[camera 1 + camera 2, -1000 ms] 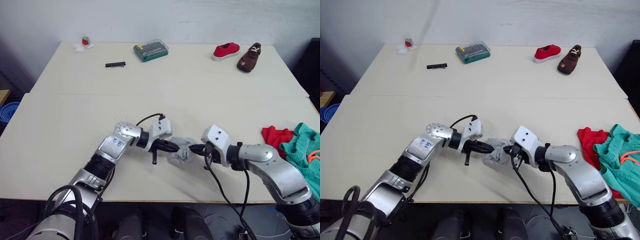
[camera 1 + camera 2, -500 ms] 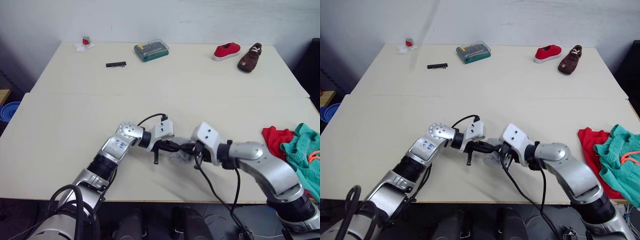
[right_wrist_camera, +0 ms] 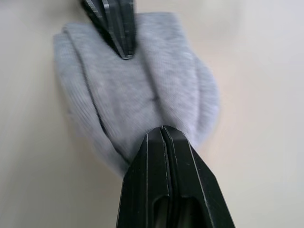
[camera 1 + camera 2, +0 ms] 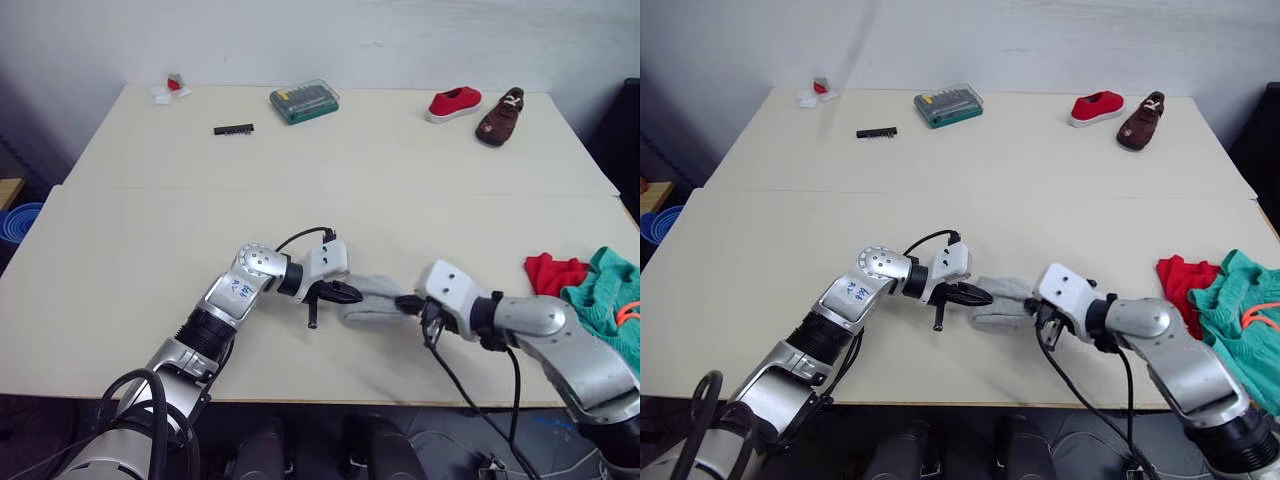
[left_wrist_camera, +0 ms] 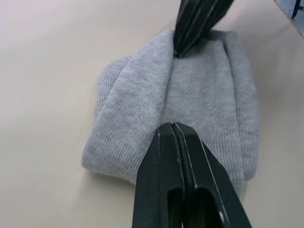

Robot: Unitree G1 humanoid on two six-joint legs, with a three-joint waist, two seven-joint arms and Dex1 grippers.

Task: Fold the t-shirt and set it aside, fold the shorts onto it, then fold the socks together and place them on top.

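Observation:
The grey socks (image 4: 372, 300) lie as one flattened bundle on the table's near middle. My left gripper (image 4: 347, 293) is shut on their left end and my right gripper (image 4: 408, 302) is shut on their right end, tips facing each other. In the left wrist view a raised fold of the socks (image 5: 142, 90) runs between the two tips. The red t-shirt (image 4: 552, 272) lies at the right edge, partly under the teal shorts (image 4: 605, 295).
At the table's far side are a green bit case (image 4: 303, 100), a black bit strip (image 4: 231, 129), a small red and white item (image 4: 170, 88), a red shoe (image 4: 453, 103) and a brown shoe (image 4: 498, 115). A blue bin (image 4: 15, 222) stands off the left edge.
My right gripper swung left over the socks toward the left gripper, then drew back to the right. The socks went from a bunched lump to a longer, flatter shape. The left gripper barely moved.

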